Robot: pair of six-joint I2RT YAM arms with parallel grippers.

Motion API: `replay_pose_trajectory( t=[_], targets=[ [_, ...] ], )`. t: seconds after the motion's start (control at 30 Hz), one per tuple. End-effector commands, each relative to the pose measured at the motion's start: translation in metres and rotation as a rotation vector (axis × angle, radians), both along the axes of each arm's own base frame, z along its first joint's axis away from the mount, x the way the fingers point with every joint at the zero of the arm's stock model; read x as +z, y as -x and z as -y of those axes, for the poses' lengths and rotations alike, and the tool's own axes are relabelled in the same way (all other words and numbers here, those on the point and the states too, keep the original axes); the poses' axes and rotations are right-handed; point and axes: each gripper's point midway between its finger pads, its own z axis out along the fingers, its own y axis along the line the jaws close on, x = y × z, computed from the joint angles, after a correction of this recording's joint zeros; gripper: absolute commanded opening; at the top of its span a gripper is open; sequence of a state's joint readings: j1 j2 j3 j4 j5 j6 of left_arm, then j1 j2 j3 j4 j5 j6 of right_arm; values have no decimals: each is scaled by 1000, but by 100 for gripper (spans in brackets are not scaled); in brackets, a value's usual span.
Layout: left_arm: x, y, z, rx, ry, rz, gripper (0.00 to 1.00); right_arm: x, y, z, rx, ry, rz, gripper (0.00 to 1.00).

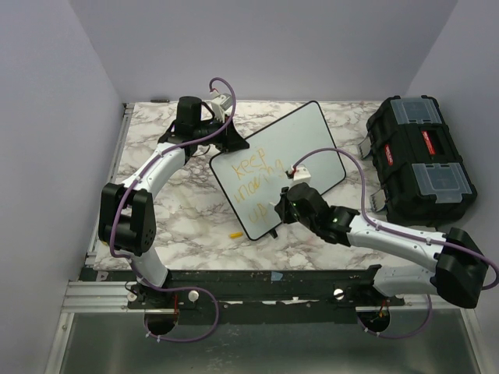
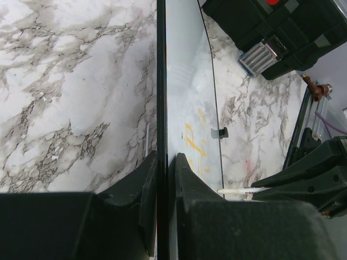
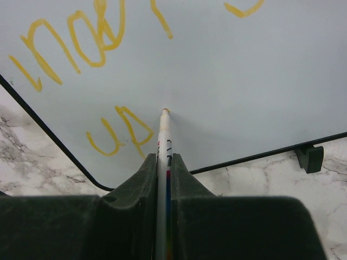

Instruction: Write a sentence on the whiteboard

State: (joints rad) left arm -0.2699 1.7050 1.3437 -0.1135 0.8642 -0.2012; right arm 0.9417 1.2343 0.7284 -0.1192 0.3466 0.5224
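left gripper [image 2: 165,158] clenched on whiteboard [image 2: 187,81] rim; right gripper [image 3: 164,158] grasps marker [image 3: 164,132], tip at three o'clock of "up". sentence [image 1: 257,178] seems near its end; next, a full stop or clean lift.

marker [image 3: 163,135] in right hand [image 3: 163,161], tip at whiteboard [image 3: 244,70]

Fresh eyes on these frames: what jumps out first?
The whiteboard sits mid-table bearing the sentence in yellow-orange, three lines ending "up". The right claw is shut on a marker whose tip touches the board just right of "up", while the left claw pinches the board's edge. A black toolbox sits far right.
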Motion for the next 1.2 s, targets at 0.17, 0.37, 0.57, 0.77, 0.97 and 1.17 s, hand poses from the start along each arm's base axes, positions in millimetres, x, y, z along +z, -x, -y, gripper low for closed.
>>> replay_pose_trajectory(
  t=[0.17,0.37,0.57,0.77,0.97,1.17],
  targets=[
    [-24,21,13,-102,-35,-9,0,-20,3,12,-38,29,-26,1],
    [-23,21,13,-101,-35,-7,0,-39,12,25,-62,69,-68,1],
    [-23,21,13,-102,-35,-7,0,-44,17,31,-72,71,-81,1],
    [-24,21,13,-102,-35,-10,0,-36,10,32,-98,73,-57,1],
    [-24,22,13,-103,-36,-8,0,-23,-1,29,-112,80,-15,1],
    [-25,22,12,-101,-38,-11,0,-13,-11,22,-121,85,11,1]
  ],
)
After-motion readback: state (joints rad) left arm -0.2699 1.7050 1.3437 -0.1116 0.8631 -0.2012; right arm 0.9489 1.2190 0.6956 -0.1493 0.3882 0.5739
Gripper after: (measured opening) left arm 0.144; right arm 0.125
